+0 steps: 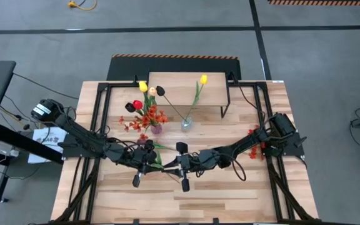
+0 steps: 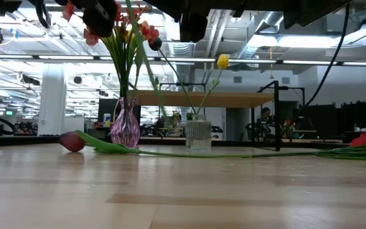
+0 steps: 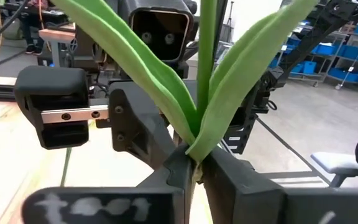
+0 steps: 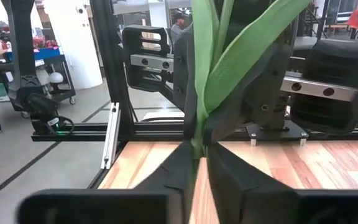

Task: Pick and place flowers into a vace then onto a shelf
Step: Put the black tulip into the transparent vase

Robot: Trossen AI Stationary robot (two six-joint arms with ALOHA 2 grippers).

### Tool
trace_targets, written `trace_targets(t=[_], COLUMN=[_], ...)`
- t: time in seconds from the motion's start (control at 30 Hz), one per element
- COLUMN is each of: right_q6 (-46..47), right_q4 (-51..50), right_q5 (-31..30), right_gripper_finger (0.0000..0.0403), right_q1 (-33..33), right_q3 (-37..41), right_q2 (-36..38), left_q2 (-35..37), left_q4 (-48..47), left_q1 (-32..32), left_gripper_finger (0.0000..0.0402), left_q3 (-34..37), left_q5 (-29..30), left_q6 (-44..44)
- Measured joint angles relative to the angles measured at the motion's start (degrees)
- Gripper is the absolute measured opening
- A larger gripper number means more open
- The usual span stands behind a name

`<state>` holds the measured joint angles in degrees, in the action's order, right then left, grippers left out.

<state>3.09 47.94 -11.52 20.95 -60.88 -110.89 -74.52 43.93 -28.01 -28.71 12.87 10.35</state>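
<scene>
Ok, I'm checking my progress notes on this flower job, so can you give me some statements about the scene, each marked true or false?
1. The left gripper and the right gripper are both clamped on a green stem. True.
2. The purple vase is empty. False: it holds a bunch of flowers.
3. The clear glass vase holds a yellow tulip. True.
4. Both vases stand on the shelf. False: they stand on the tabletop in front of it, and no vase is on the shelf.

Even overhead light, soft shadows; wrist views' foreground blurred.
</scene>
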Motion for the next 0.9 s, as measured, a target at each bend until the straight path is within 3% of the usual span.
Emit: trace_targets(t=[0.07,0.2,0.53,0.9], right_q6=[0.0,0.5,0.4,-3.5], right_q4=[-0.6,-0.7,-0.7,-2.8], right_q5=[0.0,-0.2,-2.1,-7.3], right_gripper_finger=[0.0013,0.0005,0.0001,0.0001], right_q1=[0.0,0.0,0.8,3.3], right_q3=[0.0,0.0,-0.1,0.1], right_q2=[0.0,0.0,0.0,3.9], left_q2=[0.0,0.0,0.5,7.7], left_q4=[-0.1,0.1,0.2,-3.4], left_q1=[0.0,0.0,-0.6,-5.0], left_gripper_finger=[0.0023,0.0032,0.0069,0.0079], left_q3=[0.0,0.0,0.0,-0.1], left_q5=[0.0,0.0,-1.0,-2.0], left_q6=[0.0,0.0,0.9,0.3])
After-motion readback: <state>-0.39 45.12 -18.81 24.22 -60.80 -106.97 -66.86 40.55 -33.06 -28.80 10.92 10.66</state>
